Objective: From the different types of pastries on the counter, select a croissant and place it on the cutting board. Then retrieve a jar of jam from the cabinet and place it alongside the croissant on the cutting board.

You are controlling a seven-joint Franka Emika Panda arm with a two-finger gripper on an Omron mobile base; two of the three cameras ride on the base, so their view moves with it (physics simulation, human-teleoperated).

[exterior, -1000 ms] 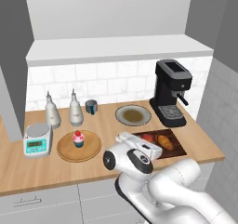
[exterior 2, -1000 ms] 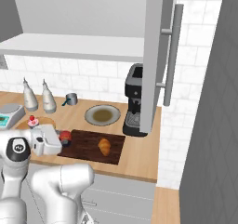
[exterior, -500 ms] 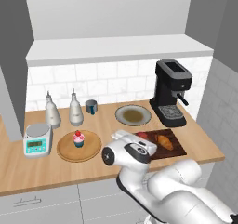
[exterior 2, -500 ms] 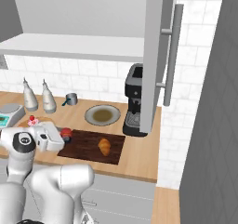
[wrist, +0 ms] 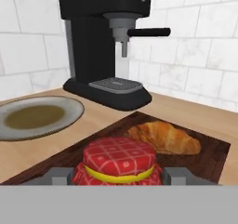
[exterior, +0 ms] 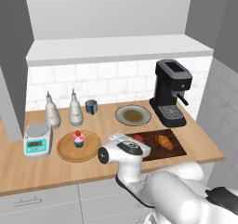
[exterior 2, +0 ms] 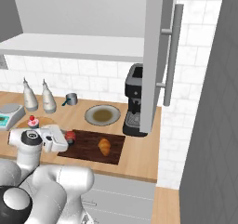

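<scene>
My gripper (wrist: 119,174) is shut on the jar of jam (wrist: 119,161), a squat jar with a red checked lid, and the fingers (wrist: 58,175) sit at both of its sides. The jar (exterior 2: 70,136) is at the left end of the dark-brown cutting board (exterior 2: 88,147); I cannot tell whether it rests on the wood. The golden croissant (wrist: 165,137) lies on the board (wrist: 210,152) just beyond the jar, and it also shows as the croissant (exterior: 163,141) and the croissant (exterior 2: 105,146). The hand (exterior: 135,146) covers most of the jar in the left base view.
The pink cupcake (exterior: 78,138) stands on a round light-wood board (exterior: 65,149). A grey plate (exterior: 133,115), a black coffee machine (exterior: 172,93), a mug (exterior: 91,107), two bottles (exterior: 52,116) and a scale (exterior: 37,139) share the counter. The open cabinet door (exterior 2: 155,56) hangs above the board's right.
The arm's body has shifted in both base views. The hand with the jar has stayed at the board's left end, moving only slightly.
</scene>
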